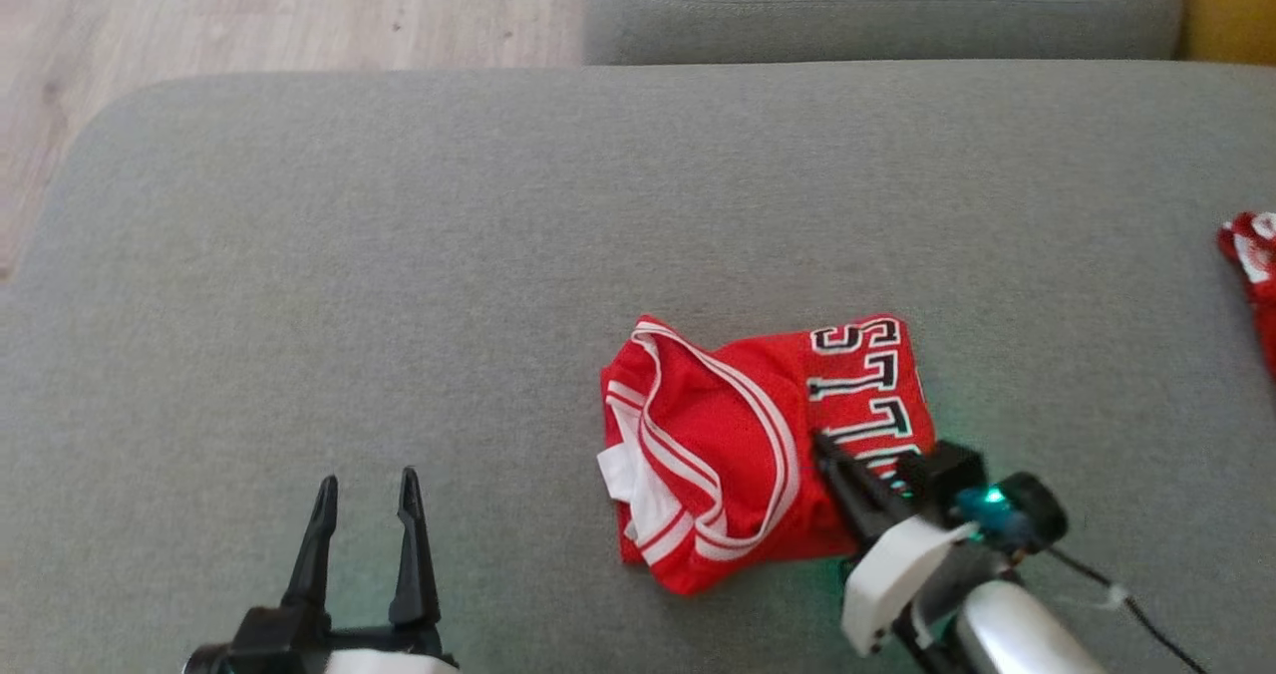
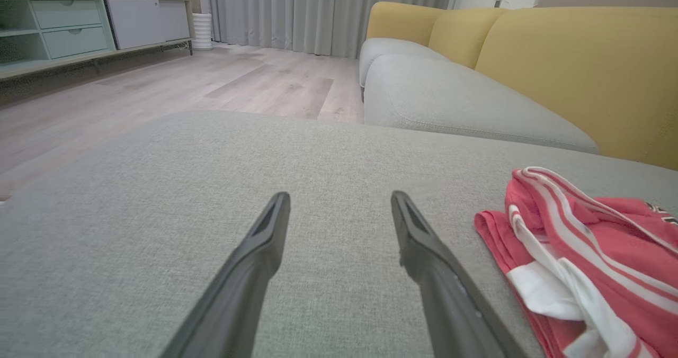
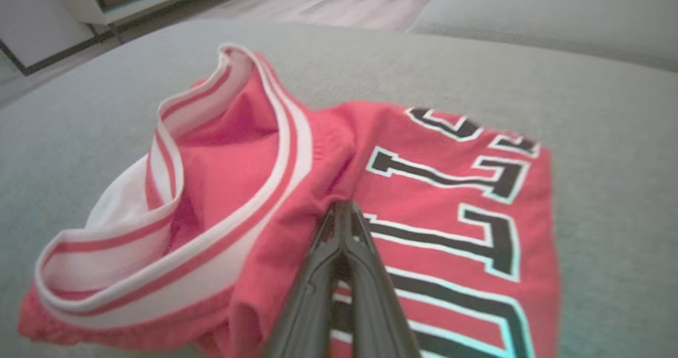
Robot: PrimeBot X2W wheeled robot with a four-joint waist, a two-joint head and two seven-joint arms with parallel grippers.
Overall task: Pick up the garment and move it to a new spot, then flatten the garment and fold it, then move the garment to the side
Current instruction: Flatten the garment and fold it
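Right now my right gripper is closed, its two dark fingers pressed together on a pinch of the garment. In my right wrist view the red fabric bunches into a crease just at the tips of that gripper, between the white striped trim on one side and the black lettering on the other.

The garment lies crumpled on the grey seat cushion, a little right of centre in my head view, with its trim towards my left and its lettering towards my right.

My left gripper stands open at the lower left, fingers spread and holding nothing, well apart from the garment. Its own camera shows the open gripper above bare cushion, with the garment off to the right.

Another piece of red cloth lies at the cushion's far right edge. Beyond the cushion I see wooden floor and a yellow backrest
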